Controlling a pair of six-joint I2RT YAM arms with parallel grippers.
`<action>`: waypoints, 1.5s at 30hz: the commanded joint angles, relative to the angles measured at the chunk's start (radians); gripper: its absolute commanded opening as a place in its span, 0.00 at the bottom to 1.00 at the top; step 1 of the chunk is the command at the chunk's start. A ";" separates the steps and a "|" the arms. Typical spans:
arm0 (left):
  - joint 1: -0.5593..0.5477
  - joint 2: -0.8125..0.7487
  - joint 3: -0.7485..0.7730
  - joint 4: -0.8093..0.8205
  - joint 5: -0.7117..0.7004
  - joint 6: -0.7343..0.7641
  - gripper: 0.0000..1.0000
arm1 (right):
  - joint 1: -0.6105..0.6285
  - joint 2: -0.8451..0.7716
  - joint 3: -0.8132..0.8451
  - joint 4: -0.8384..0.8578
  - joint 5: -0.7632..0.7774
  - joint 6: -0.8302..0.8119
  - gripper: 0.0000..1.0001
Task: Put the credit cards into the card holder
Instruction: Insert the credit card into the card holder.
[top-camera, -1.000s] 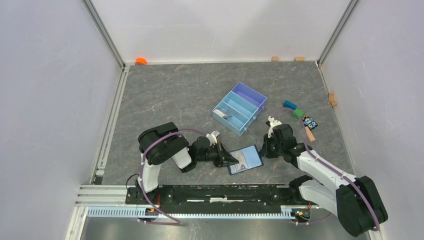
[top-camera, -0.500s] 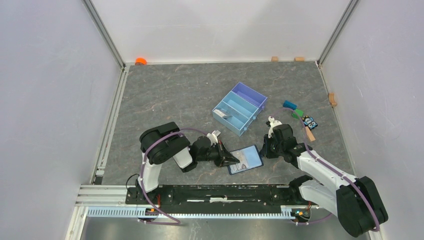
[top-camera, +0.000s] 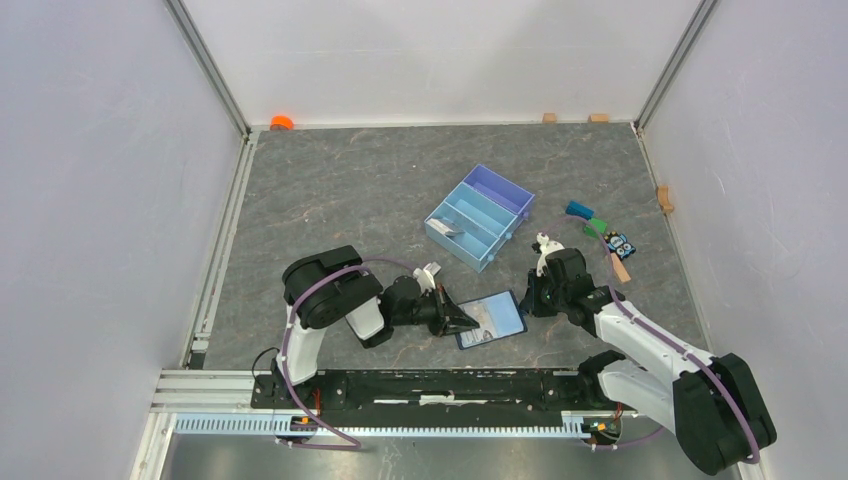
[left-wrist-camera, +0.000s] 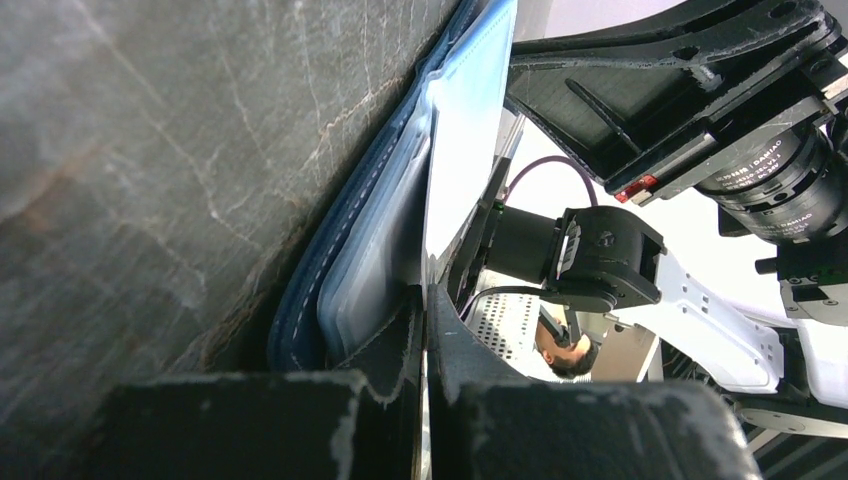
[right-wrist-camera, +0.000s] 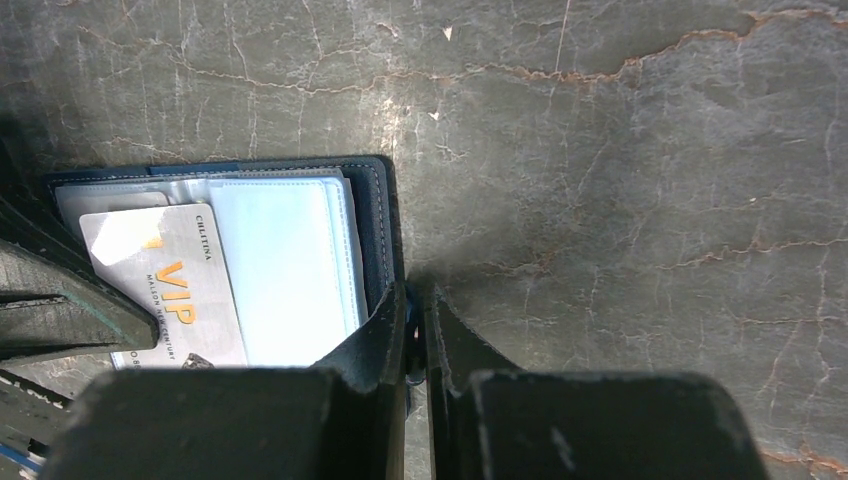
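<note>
1. Looking down from the top camera, the card holder lies open on the table, close to the arms. The left gripper touches its left side, and the right gripper is at its right edge. A pale VIP credit card lies on the open holder. A second credit card sits in the blue tray, farther back. Some toy blocks sit off to the right, well apart.

2. From the left wrist camera, the left gripper is pinched tight, with only a thin crack between its fingers. I think it holds the VIP credit card, which reaches out over the card holder. The pinch is only on the card's end. So the card could slip or twist if it gets pushed hard.

3. From the right wrist camera, the right gripper is nearly closed. It nips the right edge of the card holder and pins it down. The VIP credit card lies a bit slanted over the left half, beside a clear pocket. I cannot tell if it is inside a pocket yet. Because it is slanted, a corner could catch on a pocket's lip, and the card could bend or pop out. If the right gripper lets go too soon, the soft holder could slide or fold shut.
</note>
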 joint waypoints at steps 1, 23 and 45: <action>-0.012 0.029 -0.037 -0.032 -0.023 -0.010 0.02 | -0.001 -0.004 -0.026 -0.105 0.036 -0.003 0.00; -0.012 0.090 0.046 -0.029 0.023 0.045 0.02 | 0.000 -0.017 -0.022 -0.116 0.032 -0.005 0.00; -0.015 0.106 0.115 -0.135 0.051 0.112 0.02 | 0.000 -0.016 -0.021 -0.117 0.032 -0.004 0.00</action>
